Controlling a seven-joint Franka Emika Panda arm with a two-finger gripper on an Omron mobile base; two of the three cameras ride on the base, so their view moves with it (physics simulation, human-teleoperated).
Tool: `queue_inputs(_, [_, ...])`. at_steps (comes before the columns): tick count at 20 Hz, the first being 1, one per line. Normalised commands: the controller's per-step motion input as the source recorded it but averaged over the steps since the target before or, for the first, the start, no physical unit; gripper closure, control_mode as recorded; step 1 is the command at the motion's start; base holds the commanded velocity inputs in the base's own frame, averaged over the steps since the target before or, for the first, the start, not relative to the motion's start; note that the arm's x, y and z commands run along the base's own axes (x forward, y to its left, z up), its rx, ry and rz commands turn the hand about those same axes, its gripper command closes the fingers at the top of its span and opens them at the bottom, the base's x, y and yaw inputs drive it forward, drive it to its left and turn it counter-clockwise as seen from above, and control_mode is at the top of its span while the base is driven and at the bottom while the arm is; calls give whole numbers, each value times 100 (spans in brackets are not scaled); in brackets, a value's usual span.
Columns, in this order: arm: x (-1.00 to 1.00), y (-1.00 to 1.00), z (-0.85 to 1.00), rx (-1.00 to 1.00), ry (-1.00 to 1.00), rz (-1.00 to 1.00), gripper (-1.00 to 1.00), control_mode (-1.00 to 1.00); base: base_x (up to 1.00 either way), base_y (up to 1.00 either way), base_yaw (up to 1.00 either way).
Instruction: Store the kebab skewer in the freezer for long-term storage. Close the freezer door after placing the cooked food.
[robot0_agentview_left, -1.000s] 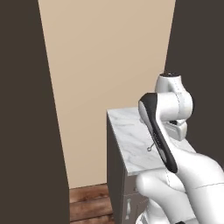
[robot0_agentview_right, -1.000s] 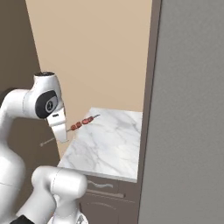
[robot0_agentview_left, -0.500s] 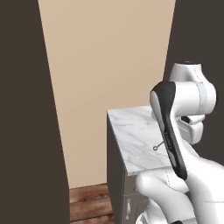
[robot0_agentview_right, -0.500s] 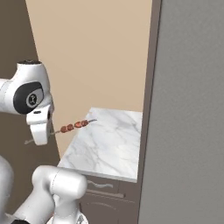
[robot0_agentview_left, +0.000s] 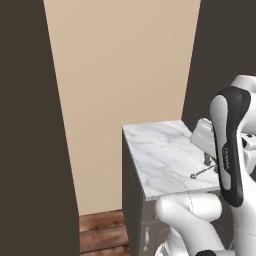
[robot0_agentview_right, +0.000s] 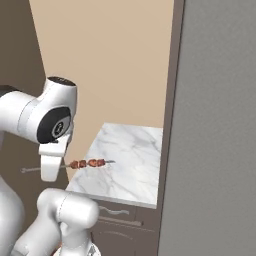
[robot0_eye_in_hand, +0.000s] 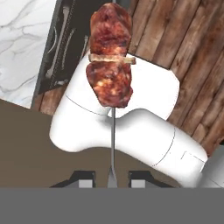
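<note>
My gripper (robot0_eye_in_hand: 112, 180) is shut on the thin metal stick of the kebab skewer (robot0_eye_in_hand: 109, 61), whose reddish-brown meat chunks hang ahead of the fingertips (robot0_eye_in_hand: 85, 179). In the right base view the gripper (robot0_agentview_right: 48, 172) holds the kebab skewer (robot0_agentview_right: 88, 163) about level in the air, off the left edge of the marble counter (robot0_agentview_right: 131, 155). In the left base view the skewer's ring end (robot0_agentview_left: 193, 176) pokes out beside the gripper (robot0_agentview_left: 208, 164). A flat grey face of the freezer (robot0_agentview_right: 215, 150) stands at the right; no handle shows.
Dark brown cabinets (robot0_agentview_left: 30, 150) flank a beige wall (robot0_agentview_left: 120, 65). Dark drawers (robot0_agentview_right: 117, 220) sit under the counter. Wooden floor (robot0_eye_in_hand: 192, 48) lies below the hand.
The arm has swung and the hand has dropped lower. It carries the skewer, which has turned from a slant to about level.
</note>
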Motion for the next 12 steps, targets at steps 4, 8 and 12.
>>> queue_inputs(4, [-41,11,-1,0,0,0,100,-100,0,0,0])
queue_inputs(8, [-17,24,0,0,0,0,100,-100,0,0,0])
queue_inputs(12, [0,2,0,0,0,0,100,-100,0,0,0])
